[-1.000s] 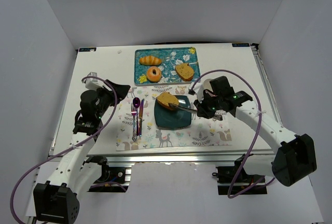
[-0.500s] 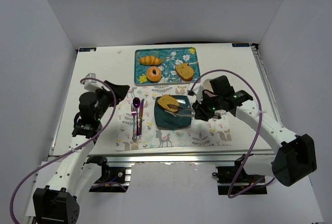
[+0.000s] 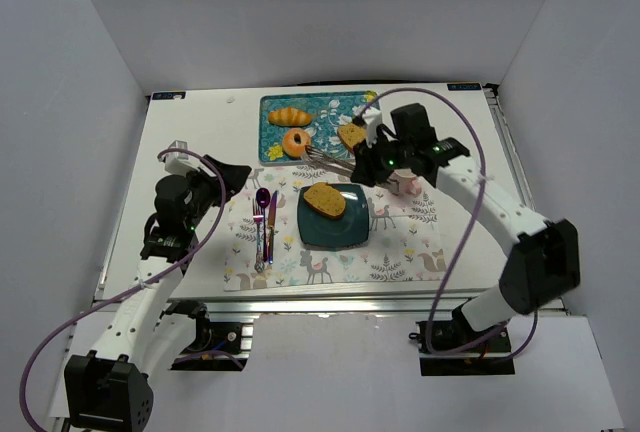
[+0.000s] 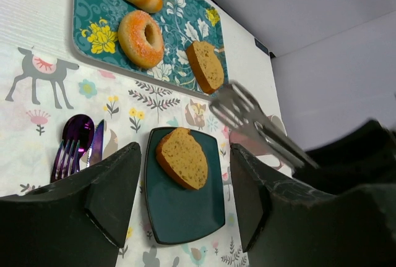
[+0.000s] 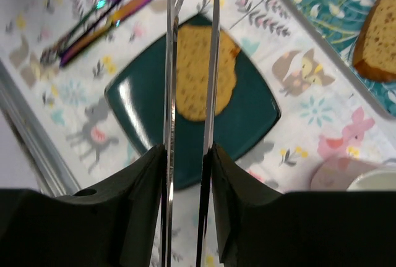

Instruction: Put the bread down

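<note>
A slice of bread lies on the dark teal plate on the placemat; it also shows in the left wrist view and the right wrist view. My right gripper is shut on metal tongs, which are empty and held above the plate's far edge, tips near the tray. In the right wrist view the tongs hang over the bread between my fingers. My left gripper is open and empty, left of the cutlery, well apart from the plate.
A patterned tray at the back holds a croissant, a donut and another bread slice. A purple spoon, fork and knife lie left of the plate. A pink mug stands right of the plate.
The tongs let go of the bread, which now lies flat on the plate. My right gripper lifted and swung back toward the tray with the empty tongs. The left arm barely moved.
</note>
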You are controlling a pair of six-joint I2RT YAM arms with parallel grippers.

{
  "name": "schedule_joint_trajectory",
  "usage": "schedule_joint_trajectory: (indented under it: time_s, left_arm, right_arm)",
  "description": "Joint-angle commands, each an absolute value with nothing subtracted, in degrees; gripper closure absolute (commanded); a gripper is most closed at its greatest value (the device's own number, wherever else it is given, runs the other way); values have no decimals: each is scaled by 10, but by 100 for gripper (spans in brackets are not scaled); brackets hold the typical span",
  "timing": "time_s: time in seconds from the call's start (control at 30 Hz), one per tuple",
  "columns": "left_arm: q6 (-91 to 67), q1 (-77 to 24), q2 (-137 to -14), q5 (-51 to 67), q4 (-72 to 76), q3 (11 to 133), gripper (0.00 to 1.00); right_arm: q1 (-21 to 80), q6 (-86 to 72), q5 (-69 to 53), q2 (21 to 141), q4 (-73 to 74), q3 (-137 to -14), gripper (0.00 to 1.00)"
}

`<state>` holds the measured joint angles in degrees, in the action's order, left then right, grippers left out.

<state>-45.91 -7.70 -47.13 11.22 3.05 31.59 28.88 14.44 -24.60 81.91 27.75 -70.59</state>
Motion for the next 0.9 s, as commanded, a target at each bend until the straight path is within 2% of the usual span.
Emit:
schedule_joint_trajectory:
  time_s: [0.0, 0.2, 0.5, 0.87]
  left_arm:
    - [-453, -78, -474, 120, 13, 343, 31]
    - [-453, -78, -473, 107, 4, 352, 31]
    - [-462, -78, -472, 87, 4, 347, 31]
    - [-458, -78, -497, 83, 4, 352, 31]
  right_arm:
    - [280, -13, -231, 902, 210, -773, 59]
    - [272, -181, -193, 1021, 175, -866, 60]
    - [258, -228, -198, 1113, 164, -923, 60]
    - [246, -279, -230, 1151, 149, -940, 57]
